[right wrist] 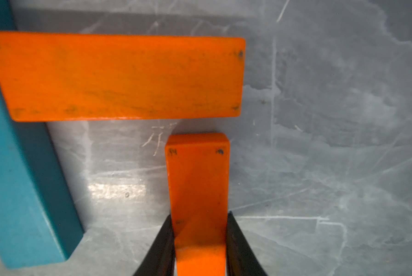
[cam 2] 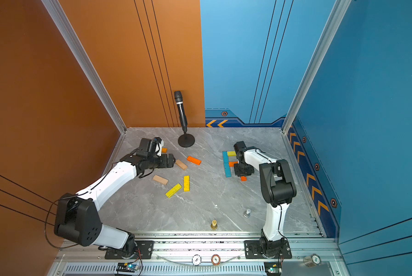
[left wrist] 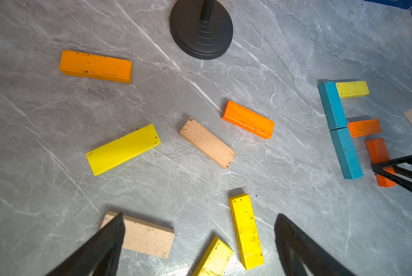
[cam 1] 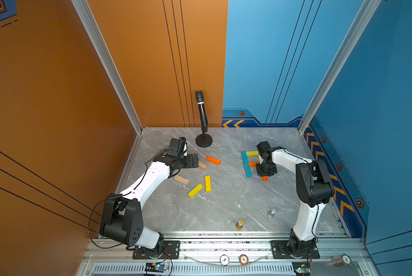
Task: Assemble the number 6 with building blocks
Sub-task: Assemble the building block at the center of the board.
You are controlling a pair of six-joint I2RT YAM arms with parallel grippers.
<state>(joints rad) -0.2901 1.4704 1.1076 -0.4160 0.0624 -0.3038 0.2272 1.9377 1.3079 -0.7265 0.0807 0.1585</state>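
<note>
- Grip: right gripper (right wrist: 199,218) clamps orange block (right wrist: 197,181) across its width.
- Block's long axis runs 12–6 o'clock, far end near orange crossbar (right wrist: 119,76), 3 o'clock of blue column (cam 1: 247,170).
- Left gripper (left wrist: 200,216) gapes wide.

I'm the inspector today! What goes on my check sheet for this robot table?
Surface: grey marble table, no spills seen.
Job's things: two blue blocks end to end, a yellow block and an orange bar branching off them; seven loose blocks elsewhere.
Clutter: microphone stand, gold chess piece, silver chess piece.
Pincers: left pincer open above loose blocks; right pincer shut on orange block, near the orange bar, not touching.
Cables: black cable looping by left arm base.
Surroundings: orange wall, blue wall.
</note>
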